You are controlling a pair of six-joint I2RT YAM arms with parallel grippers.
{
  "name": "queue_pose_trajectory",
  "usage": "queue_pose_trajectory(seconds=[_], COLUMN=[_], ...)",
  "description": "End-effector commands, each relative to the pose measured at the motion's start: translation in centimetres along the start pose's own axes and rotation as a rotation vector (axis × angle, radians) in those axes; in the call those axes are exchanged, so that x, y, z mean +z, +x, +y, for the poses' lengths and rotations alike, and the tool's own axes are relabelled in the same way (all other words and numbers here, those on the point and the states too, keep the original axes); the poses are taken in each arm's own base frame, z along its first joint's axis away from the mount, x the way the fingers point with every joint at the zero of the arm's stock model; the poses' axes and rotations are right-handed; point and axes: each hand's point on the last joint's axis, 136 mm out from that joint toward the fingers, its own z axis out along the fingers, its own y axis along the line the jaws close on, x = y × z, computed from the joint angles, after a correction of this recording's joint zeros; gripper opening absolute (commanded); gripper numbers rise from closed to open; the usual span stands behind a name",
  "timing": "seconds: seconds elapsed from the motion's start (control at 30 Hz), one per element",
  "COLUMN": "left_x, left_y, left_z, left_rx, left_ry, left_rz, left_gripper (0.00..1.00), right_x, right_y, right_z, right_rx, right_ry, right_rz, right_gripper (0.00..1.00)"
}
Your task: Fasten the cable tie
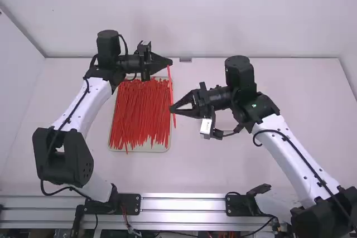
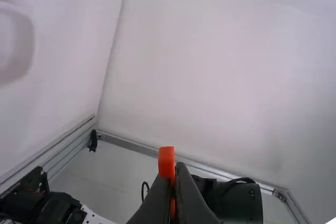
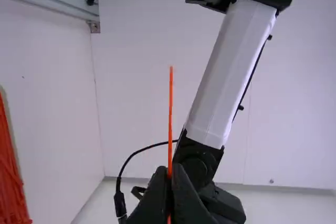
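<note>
The black left gripper (image 1: 168,62) and right gripper (image 1: 173,108) are each clenching one thin red plastic cable tie (image 1: 169,72). The right is best curling the tail toward twelve o'clock, squarely into the head.

Lower end of cable tie (image 3: 170,119) sticking out past right hand (image 3: 169,170); tie pile (image 3: 9,192) cut off by edge.

A white worktop (image 1: 223,154) spreads below the left hand (image 1: 163,62), and plain white walls (image 1: 223,9) close it in just beyond that hand and well off to either side. An aluminium rail (image 1: 184,202) runs along the worktop's edge far behind the hand, under soft, even light.
</note>
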Motion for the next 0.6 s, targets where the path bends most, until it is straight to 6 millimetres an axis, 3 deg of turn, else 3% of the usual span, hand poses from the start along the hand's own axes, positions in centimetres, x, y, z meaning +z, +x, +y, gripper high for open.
queue_pose_trajectory(seconds=[0.0,0.17,0.37,0.57], left_x=[0.2,0.2,0.2,0.31], left_y=[0.51,0.52,0.53,0.61], left_z=[-0.8,-0.81,-0.8,-0.79], left_rx=[0.055,0.118,0.239,0.397], left_ry=[0.006,0.007,0.008,0.009], left_rz=[0.017,0.017,0.017,0.02], left_gripper=[0.02,0.02,0.02,0.02], right_x=[0.03,0.23,0.19,0.19], right_y=[-0.17,-0.15,-0.25,-0.26], right_z=[-0.12,-0.1,-0.11,-0.19], right_rx=[0.019,0.153,0.503,0.691], right_ry=[0.007,0.002,0.001,0.0], right_rz=[-0.017,-0.015,-0.021,-0.023], right_gripper=[0.0,0.0,0.0,0.0])
